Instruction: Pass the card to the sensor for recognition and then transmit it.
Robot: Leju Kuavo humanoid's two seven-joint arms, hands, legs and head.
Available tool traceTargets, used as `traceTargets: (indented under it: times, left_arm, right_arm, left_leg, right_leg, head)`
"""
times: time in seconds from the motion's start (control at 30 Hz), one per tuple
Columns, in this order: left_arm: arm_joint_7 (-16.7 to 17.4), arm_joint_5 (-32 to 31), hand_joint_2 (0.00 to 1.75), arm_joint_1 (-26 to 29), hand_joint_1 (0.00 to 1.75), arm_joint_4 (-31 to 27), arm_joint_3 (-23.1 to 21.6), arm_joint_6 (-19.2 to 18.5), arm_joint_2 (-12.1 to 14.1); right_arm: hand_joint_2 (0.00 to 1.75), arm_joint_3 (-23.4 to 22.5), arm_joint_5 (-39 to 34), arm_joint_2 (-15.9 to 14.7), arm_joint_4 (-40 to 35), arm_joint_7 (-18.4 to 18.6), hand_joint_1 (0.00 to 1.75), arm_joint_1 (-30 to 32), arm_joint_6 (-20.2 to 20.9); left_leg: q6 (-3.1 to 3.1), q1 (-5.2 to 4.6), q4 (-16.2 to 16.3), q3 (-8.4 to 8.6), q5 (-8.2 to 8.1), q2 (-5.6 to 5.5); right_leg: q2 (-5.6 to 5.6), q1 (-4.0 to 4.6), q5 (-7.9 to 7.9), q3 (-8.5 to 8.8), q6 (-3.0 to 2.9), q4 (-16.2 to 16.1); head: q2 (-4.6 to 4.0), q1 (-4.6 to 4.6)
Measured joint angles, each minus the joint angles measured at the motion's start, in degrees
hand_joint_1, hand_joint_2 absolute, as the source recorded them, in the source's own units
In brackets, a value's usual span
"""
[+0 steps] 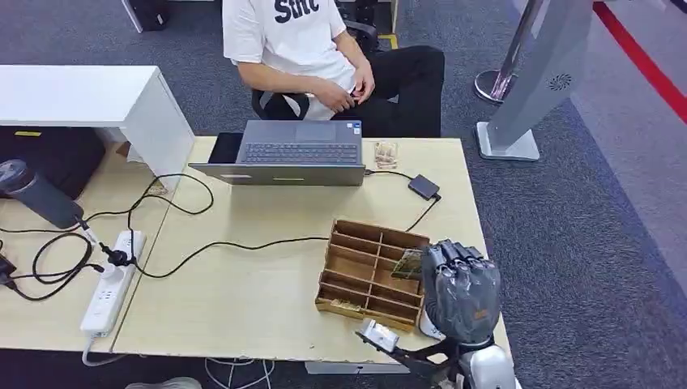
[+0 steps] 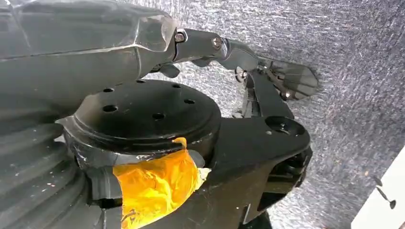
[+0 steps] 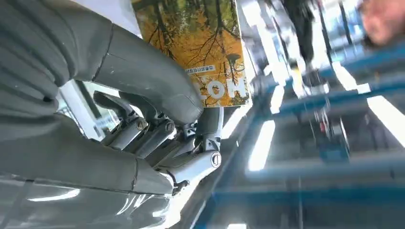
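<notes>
Card: the card, printed with autumn trees, is held in the right hand, raised over the right end of the wooden tray at the table's near right corner; in the head view a corner of it pokes out left of the fingers.
Right hand: closed on the card, thumb against its printed face, fingers curled behind.
Left hand: the left hand hangs over grey carpet; whether it is open or closed I cannot tell.
Key relation: the card stands out sideways past the thumb, long axis running across the fingers. The right hand alone has it, so the move to the sensor is its job.
Sensor: likely the small dark box on a cable, beyond the tray and near the laptop; that is a guess.
Hidden: most of the card in the head view, behind the hand. The right wrist background is blurred.
Person: a person sits behind the laptop, hands in lap.
</notes>
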Motion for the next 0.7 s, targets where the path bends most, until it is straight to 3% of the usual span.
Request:
traceTargets:
  times: [0.13, 0.37, 0.7]
  left_arm:
    - [0.1, -1.6, 1.75, -0.2, 0.00, 0.0, 0.0, -0.2, 0.0]
    - [0.8, -4.9, 1.75, -0.4, 0.00, 0.0, -1.1, -1.1, 0.0]
    - [1.7, -6.7, 1.75, -0.5, 0.00, 0.0, -2.8, -1.1, -0.1]
  right_arm:
    - [1.75, 2.1, -0.3, 0.2, -2.4, 0.3, 1.75, -5.4, 5.2]
    - [1.75, 4.3, 1.1, 3.0, -0.4, 4.8, 1.75, -19.0, 17.9]
    - [1.75, 4.1, 0.9, 7.0, 7.5, 7.6, 1.75, -30.0, 24.6]
  left_leg:
    - [-0.02, 0.00, 0.0, 0.04, 0.03, 0.09]
    - [-0.09, 0.01, 0.0, 0.05, 0.18, 0.05]
    - [-0.13, 0.02, 0.0, 0.03, 0.20, 0.06]
  right_leg:
    - [0.05, 0.00, 0.05, 0.00, -0.05, 0.0]
    - [0.04, 0.01, 0.11, -0.01, -0.11, 0.1]
    - [0.05, 0.01, 0.11, -0.03, -0.11, 0.1]
  head:
    - [0.00, 0.00]
    - [0.00, 0.02]
    - [0.00, 0.00]
